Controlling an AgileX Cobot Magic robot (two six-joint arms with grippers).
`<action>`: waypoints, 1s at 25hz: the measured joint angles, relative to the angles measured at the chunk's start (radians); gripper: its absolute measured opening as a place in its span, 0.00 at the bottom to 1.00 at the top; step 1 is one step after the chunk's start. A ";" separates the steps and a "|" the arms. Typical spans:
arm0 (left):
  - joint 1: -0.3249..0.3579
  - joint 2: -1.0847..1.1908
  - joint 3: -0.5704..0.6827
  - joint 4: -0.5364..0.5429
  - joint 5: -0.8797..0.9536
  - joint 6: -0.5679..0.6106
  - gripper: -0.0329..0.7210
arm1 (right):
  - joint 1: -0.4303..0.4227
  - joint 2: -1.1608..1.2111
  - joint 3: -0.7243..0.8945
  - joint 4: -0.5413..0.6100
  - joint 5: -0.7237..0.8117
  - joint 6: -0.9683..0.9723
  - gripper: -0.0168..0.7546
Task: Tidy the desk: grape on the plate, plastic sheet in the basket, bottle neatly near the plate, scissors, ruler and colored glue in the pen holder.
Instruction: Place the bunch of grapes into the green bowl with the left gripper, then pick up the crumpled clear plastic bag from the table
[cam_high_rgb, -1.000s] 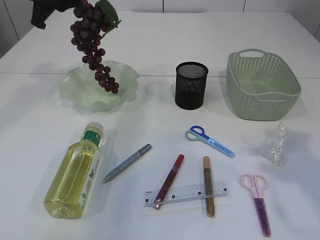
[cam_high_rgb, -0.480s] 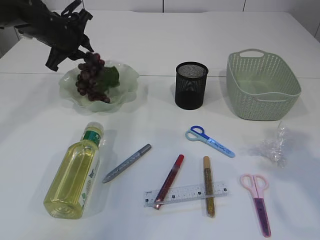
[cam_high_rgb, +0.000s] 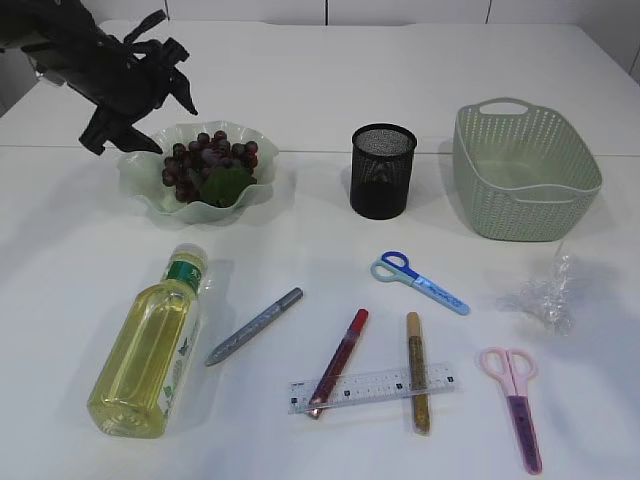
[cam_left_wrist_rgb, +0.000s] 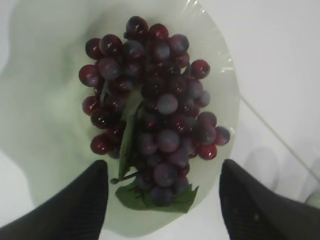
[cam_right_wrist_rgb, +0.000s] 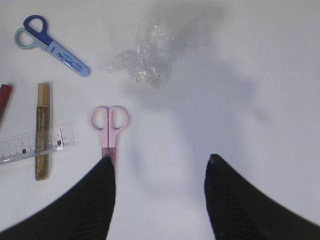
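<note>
A dark purple grape bunch (cam_high_rgb: 210, 165) (cam_left_wrist_rgb: 155, 110) lies in the pale green plate (cam_high_rgb: 140, 180) (cam_left_wrist_rgb: 45, 125). My left gripper (cam_high_rgb: 140, 110) (cam_left_wrist_rgb: 162, 170) hovers open just above its stem end, holding nothing. The bottle (cam_high_rgb: 150, 350) lies on its side at the front left. Silver (cam_high_rgb: 255, 325), red (cam_high_rgb: 340, 360) and gold (cam_high_rgb: 416, 370) glue pens, a ruler (cam_high_rgb: 372, 388), blue scissors (cam_high_rgb: 420, 280) and pink scissors (cam_high_rgb: 517, 400) (cam_right_wrist_rgb: 110, 127) lie loose. The plastic sheet (cam_high_rgb: 545, 290) (cam_right_wrist_rgb: 142, 60) lies crumpled on the right. My right gripper (cam_right_wrist_rgb: 160, 161) stands open above the table beside the pink scissors.
The black mesh pen holder (cam_high_rgb: 382, 170) stands at the back middle and the green basket (cam_high_rgb: 525, 170) at the back right, both with nothing showing inside. The red and gold pens lie across the ruler.
The grape bunch came down from hanging above the plate and now rests in it. My left gripper opened and let it go. The right gripper stayed put.
</note>
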 joint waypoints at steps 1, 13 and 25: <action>0.000 -0.009 0.000 0.000 0.028 0.049 0.71 | 0.000 0.000 0.000 0.000 0.000 0.000 0.61; -0.003 -0.112 0.000 -0.004 0.434 0.689 0.63 | 0.000 0.000 0.000 0.019 0.005 0.000 0.61; -0.043 -0.286 0.088 0.069 0.560 0.838 0.52 | 0.000 0.005 -0.054 0.055 0.039 0.000 0.61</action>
